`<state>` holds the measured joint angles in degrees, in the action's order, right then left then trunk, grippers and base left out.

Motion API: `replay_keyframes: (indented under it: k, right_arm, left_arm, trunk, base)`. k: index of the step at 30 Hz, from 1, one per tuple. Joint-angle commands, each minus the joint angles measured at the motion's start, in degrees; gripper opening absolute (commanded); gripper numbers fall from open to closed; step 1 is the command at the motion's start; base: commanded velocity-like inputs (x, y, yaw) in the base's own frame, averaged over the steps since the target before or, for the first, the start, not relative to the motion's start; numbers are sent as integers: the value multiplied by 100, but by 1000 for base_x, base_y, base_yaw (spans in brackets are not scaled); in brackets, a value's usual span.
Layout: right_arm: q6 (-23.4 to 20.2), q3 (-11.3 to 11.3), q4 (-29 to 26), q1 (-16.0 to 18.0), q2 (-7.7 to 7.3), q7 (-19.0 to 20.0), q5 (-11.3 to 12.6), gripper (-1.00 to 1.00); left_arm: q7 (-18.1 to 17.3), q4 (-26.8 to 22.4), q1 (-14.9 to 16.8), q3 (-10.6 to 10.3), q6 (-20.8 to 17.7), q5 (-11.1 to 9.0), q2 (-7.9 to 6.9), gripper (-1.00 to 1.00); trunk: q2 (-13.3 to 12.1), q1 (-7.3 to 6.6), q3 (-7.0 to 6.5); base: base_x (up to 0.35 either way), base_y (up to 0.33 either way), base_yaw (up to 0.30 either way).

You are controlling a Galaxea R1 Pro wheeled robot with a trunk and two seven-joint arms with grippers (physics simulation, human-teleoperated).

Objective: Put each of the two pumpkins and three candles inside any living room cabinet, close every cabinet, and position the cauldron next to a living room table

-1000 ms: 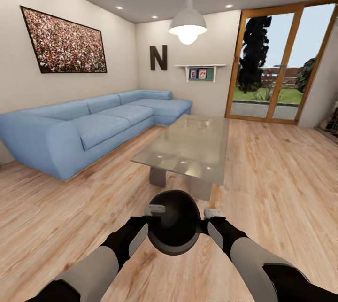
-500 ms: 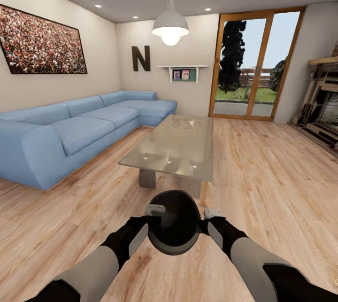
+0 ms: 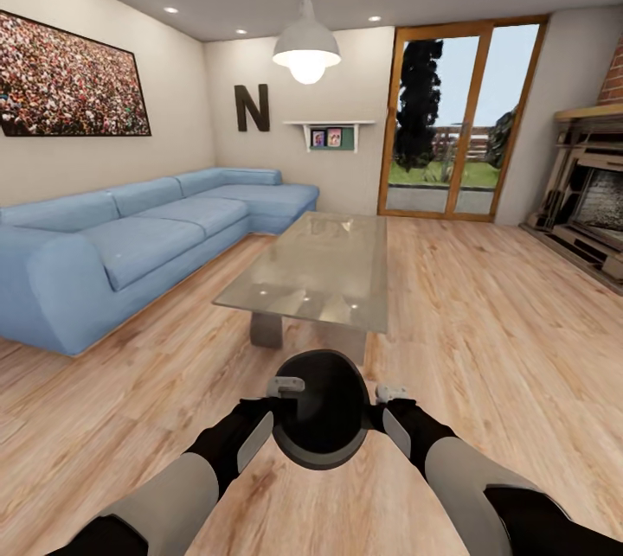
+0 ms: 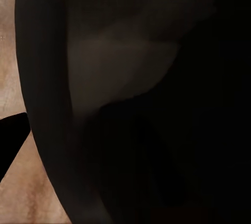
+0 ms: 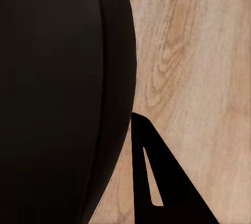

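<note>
Cauldron being carried toward the coffee table
L jaws (image 3: 285,386) & R jaws (image 3: 391,391) are clamping the glossy round black cauldron (image 3: 321,419) (mouth up); glassy rectangular coffee table is lying just ahead, bare wood-grain floor (image 3: 484,314) either side.

A home living room, shown by a blue corner sofa (image 3: 147,236), a glass coffee table (image 3: 307,271), a fireplace (image 3: 593,201), wall art (image 3: 69,76) and garden doors (image 3: 459,119).
</note>
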<state>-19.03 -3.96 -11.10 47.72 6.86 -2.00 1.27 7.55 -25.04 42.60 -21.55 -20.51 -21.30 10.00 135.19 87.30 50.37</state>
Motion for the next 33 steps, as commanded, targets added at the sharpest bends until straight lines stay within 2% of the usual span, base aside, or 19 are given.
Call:
replay_keyframes:
  k: [1, 9, 26, 33]
  right_arm:
    - [-24, -88, -24, 5, 8, -3, 181, -100]
    - [-24, -88, -24, 1, 8, -2, 180, -100]
    - [-22, -88, -24, 6, 8, -2, 181, -100]
    - [-23, -88, -24, 4, 8, 0, 181, -100]
  left_arm:
    - [31, -10, 3, -33, -14, -85, 0, -100]
    - [27, -8, 3, -33, -14, -85, 0, -100]
    - [27, -9, 3, -33, -14, -85, 0, -100]
    - [27, -9, 3, -33, -14, -85, 0, -100]
  trunk:
    - [3, -1, 5]
    - [3, -1, 3]
    - [3, -1, -99]
    - [3, -1, -104]
  base:
    - [54, 229, 0]
    - [71, 272, -17]
    - [74, 275, -198]
    - [48, 158, -23]
